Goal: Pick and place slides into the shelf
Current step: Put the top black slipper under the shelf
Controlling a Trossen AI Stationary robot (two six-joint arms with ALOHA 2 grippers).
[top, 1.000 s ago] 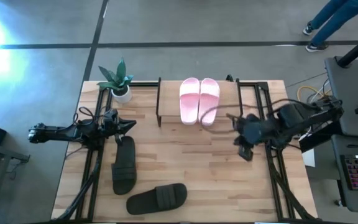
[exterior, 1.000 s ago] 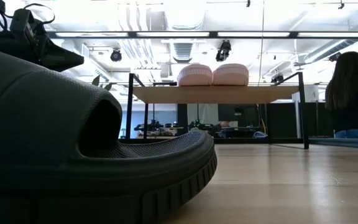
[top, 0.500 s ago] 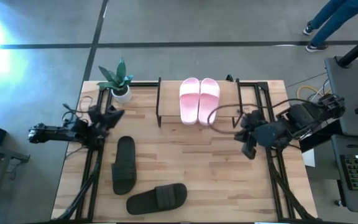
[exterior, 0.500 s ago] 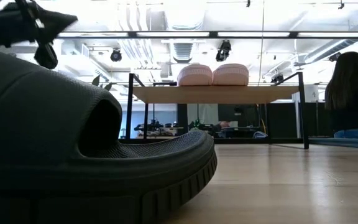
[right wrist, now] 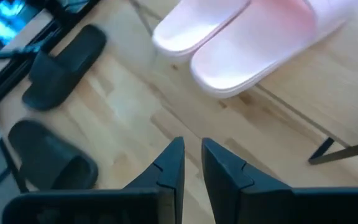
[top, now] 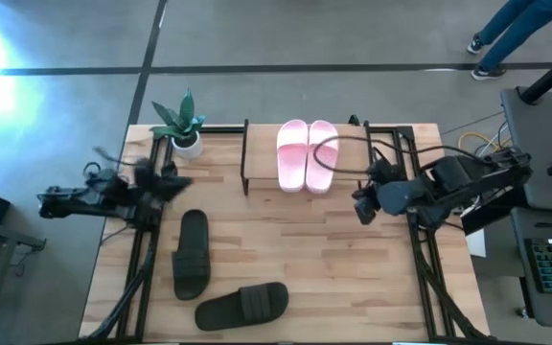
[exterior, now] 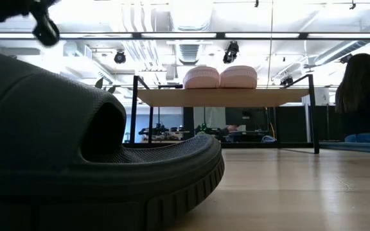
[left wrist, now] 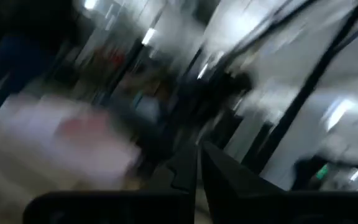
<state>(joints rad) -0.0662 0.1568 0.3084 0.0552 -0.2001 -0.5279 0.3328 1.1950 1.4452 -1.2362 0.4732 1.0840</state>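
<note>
Two pale pink slides (top: 307,153) lie side by side, soles down, on the shelf (top: 262,158) at the table's far middle. They also show in the right wrist view (right wrist: 247,43). Two dark slides rest on the tabletop at the near left, one (top: 192,254) lengthwise and one (top: 242,305) crosswise near the front edge. My right gripper (top: 359,209) hangs to the right of the shelf, tipped down, its fingers (right wrist: 173,163) a narrow gap apart and empty. My left gripper (top: 182,181) is raised at the table's left side, shut and empty (left wrist: 199,163).
A small potted plant (top: 182,123) stands at the far left corner. Black frame rails (top: 142,249) run along both sides of the table. The nearest dark slide (exterior: 76,147) fills the low view's left. A seated person (exterior: 365,96) is beyond the table's right.
My left gripper has risen, rolling as it went, and drawn back toward the table's left edge, away from the dark slide. My right gripper has rolled and swung toward the shelf's right end. No slide has moved.
</note>
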